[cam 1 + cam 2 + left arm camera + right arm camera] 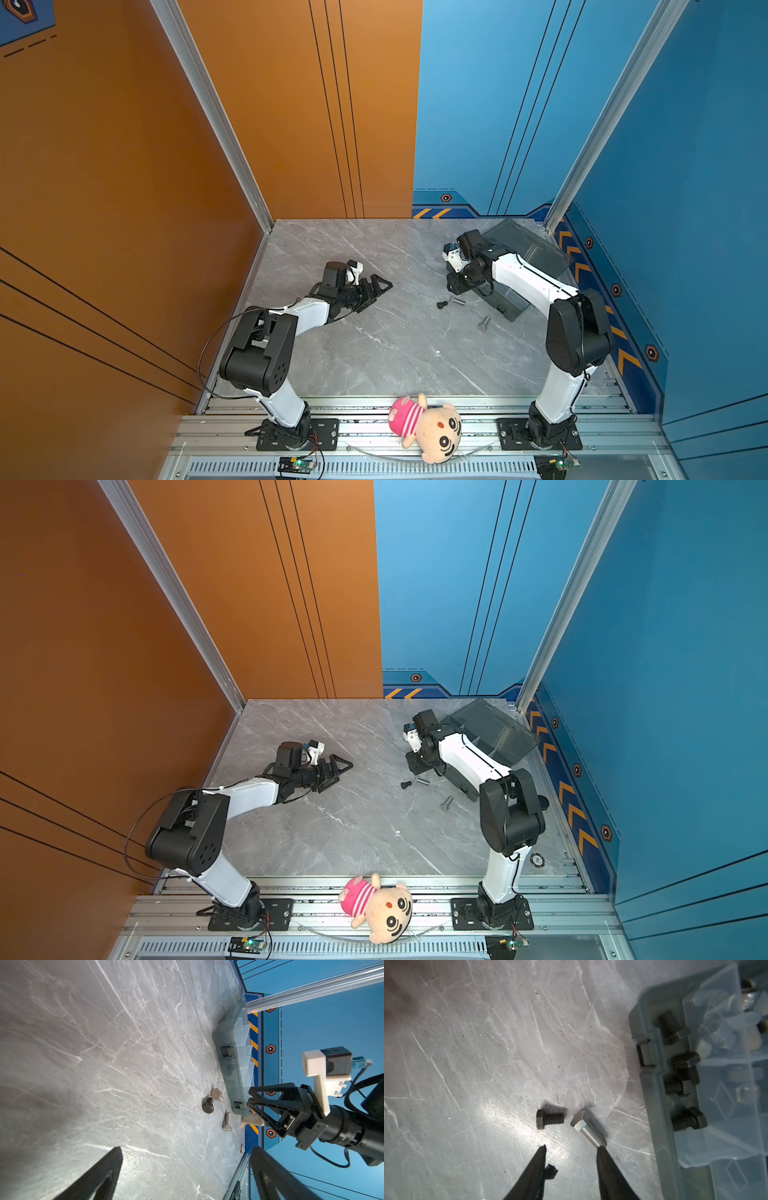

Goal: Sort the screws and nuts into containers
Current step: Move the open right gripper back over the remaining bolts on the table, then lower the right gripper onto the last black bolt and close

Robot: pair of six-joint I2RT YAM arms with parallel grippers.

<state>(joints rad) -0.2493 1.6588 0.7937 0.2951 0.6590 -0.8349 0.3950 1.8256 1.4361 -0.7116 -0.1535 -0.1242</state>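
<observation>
Right fingers (609,1169): apart, nothing between them, tips well above the worktop (467,1047).

Black screw (549,1119) lies on its side just ahead of one tip. Its thread points toward the silver screw (588,1129). The silver screw's thread end lines up with the other tip in the view; the tip is above it, not touching. The two screws lie close but do not touch.

Organizer box (643,1022): lid open, just beyond the fingers on the silver-screw side. The compartment along its near wall holds four black screws (689,1121). Judgement: black ones are being collected there, so the loose black screw belongs there too, and the carry is short. Farther compartments show pale blurred shapes; nuts or not, cannot tell. No nuts seen loose on the worktop.

Second silver screw (484,322) lies alone, behind the right fingers toward that arm's base.

Left fingers (99,1174): wide apart, empty, well apart from the screws. Judgement: parked clear of the right arm's work.

Judgement: pick not yet made. The fingers are not centred on either screw. Closing here would shut on air above the screws, so they should first centre on one screw.
</observation>
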